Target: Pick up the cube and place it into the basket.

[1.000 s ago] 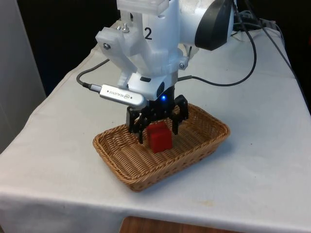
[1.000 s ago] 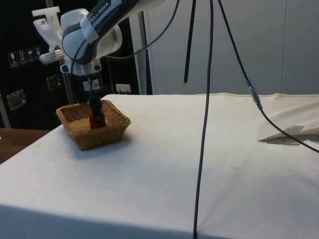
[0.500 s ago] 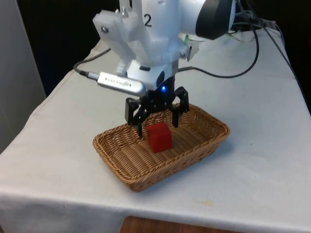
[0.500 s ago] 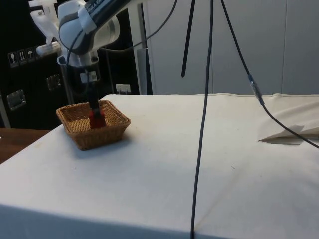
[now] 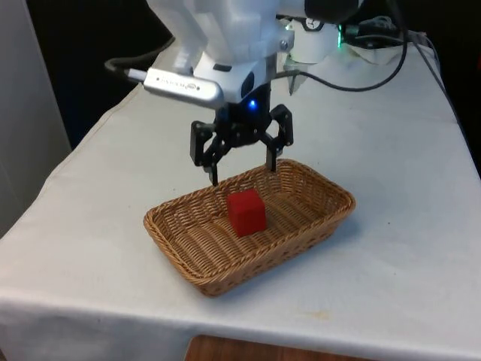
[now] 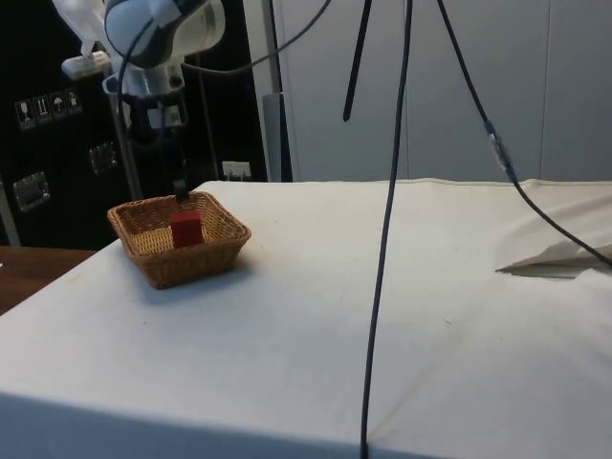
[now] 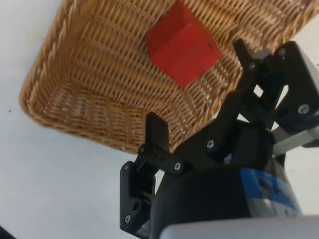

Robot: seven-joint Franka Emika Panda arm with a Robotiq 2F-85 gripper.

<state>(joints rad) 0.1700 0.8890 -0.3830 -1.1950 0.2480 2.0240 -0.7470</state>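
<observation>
The red cube (image 5: 246, 213) lies on the floor of the wicker basket (image 5: 180, 237), near its middle; it shows too in the side view as the cube (image 6: 185, 229) inside the basket (image 6: 206, 258). My gripper (image 5: 242, 173) hangs open just above the basket's far rim, clear of the cube, nothing between its fingers. In the wrist view the cube (image 7: 182, 45) rests on the basket weave (image 7: 84, 84) beyond the spread fingertips (image 7: 155, 127). In the side view the gripper (image 6: 178, 189) hovers over the basket.
The basket stands near the front middle of the white cloth (image 5: 391, 248). Black cables (image 6: 387, 191) hang across the side view, and another cable (image 5: 361, 83) trails over the table behind the arm. A crumpled cloth fold (image 6: 564, 253) lies at the side view's right.
The gripper has risen out of the basket, fingers spread. The cube stays on the basket floor.
</observation>
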